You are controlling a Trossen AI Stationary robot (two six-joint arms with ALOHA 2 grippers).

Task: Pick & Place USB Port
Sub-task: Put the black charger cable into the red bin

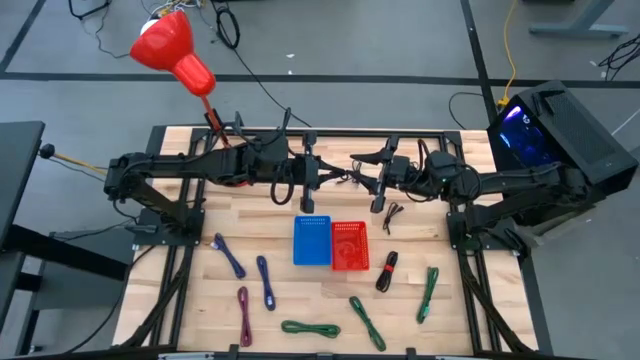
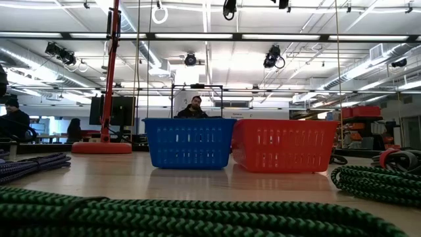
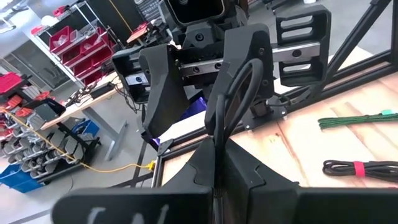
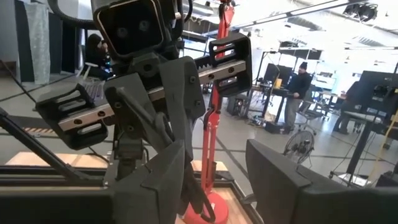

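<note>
While cables (image 1: 386,271) lie well below, left fingers (image 1: 309,197) are closed on a black cable, right fingers (image 1: 379,197) parted.

Red lamp (image 1: 172,47): stood upper left, on the table.
Person (image 2: 193,107): sat centre background, behind the bench.
Black case (image 1: 558,128): rested right edge.

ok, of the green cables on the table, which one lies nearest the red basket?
The green cable lying diagonally below the red basket. The other two sit farther off: one toward the right edge, one at the front under the blue basket.
</note>
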